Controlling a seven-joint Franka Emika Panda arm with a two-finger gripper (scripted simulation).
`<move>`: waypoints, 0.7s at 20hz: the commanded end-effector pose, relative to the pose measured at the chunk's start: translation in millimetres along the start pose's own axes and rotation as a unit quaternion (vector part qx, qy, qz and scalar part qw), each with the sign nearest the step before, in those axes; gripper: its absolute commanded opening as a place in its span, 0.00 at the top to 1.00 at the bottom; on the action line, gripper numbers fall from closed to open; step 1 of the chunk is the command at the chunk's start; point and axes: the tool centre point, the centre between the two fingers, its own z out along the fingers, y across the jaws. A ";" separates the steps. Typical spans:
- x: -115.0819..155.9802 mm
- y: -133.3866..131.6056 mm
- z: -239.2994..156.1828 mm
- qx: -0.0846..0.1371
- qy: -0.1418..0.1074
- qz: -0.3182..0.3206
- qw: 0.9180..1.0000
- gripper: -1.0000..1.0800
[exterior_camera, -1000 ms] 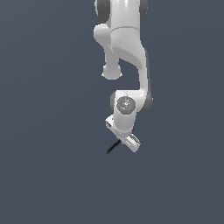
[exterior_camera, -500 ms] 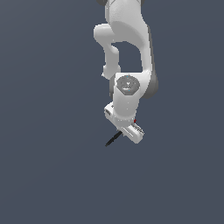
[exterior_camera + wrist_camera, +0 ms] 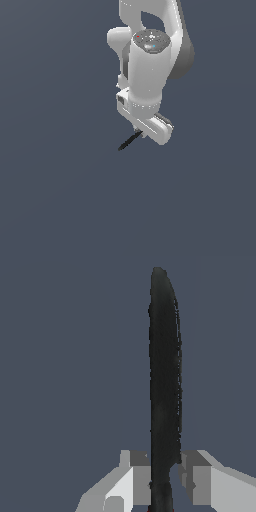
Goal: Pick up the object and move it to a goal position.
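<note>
The object (image 3: 128, 142) is a knife with a black blade. In the exterior view it juts out from under the white hand toward the exterior view's left and down. My gripper (image 3: 142, 133) is shut on it, and the fingertips just show under the hand in that view. In the wrist view the knife (image 3: 164, 381) fills the middle of the picture, running away from the camera, clamped between my two grey fingers (image 3: 136, 476). My gripper (image 3: 165, 478) holds it near one end. Its red end barely shows, hidden between the fingers. The knife hangs in the air above the plain grey ground.
The white arm (image 3: 150, 55) stands over the gripper in the upper middle of the exterior view. All around is a flat dark grey surface (image 3: 60, 200) with nothing else on it in view.
The arm has risen and come closer to the exterior camera, carrying the knife up with it. The gripper has stayed shut on the knife.
</note>
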 end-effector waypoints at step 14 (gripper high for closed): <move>-1.5 3.9 -142.2 0.000 0.000 -0.001 1.000 1.00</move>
